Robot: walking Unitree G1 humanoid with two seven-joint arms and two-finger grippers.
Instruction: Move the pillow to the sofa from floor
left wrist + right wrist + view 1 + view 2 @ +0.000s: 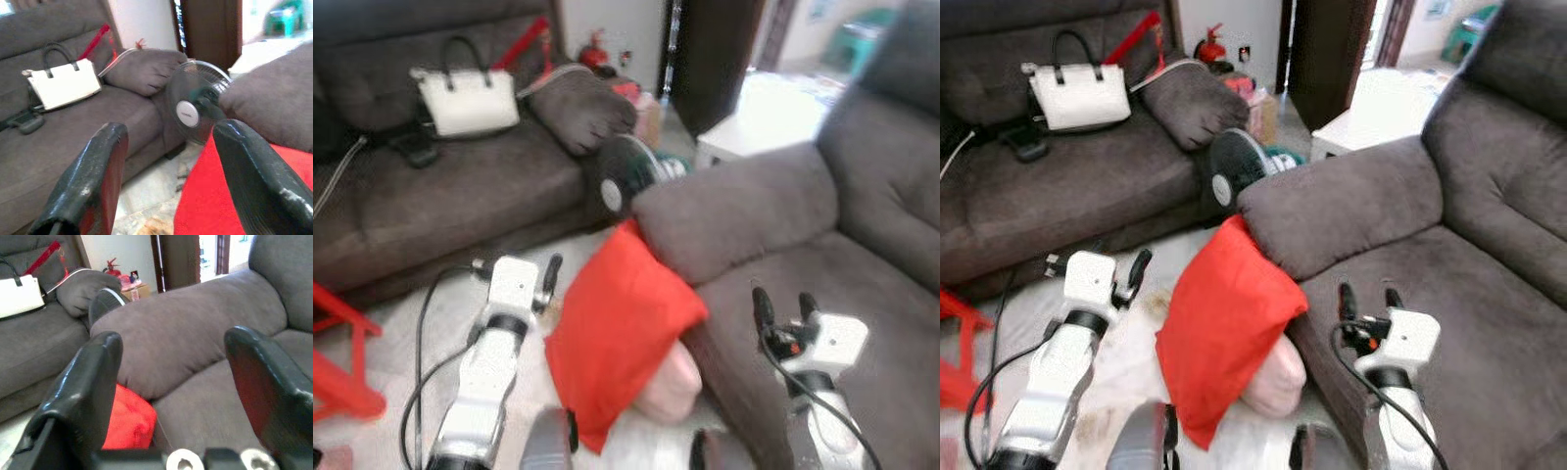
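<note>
A red pillow point(617, 333) stands on the floor, leaning against the armrest point(734, 211) of the grey sofa point(871, 294) on the right. A pink pillow point(671, 384) lies beneath it. My left gripper point(517, 262) hovers open just left of the red pillow, with nothing between its fingers; in the left wrist view point(170, 127) the red pillow point(220, 200) sits beside one finger. My right gripper point(784, 299) hangs open over the sofa's seat, right of the pillow; its wrist view point(176, 335) looks at the armrest point(186, 323) and a corner of red pillow point(129, 423).
A second grey sofa point(440, 196) on the left carries a white handbag point(465, 98) and a grey cushion point(582, 108). A fan point(626, 176) stands between the two sofas. A red frame point(337, 362) is at the left edge, and a white table point(764, 122) stands behind the armrest.
</note>
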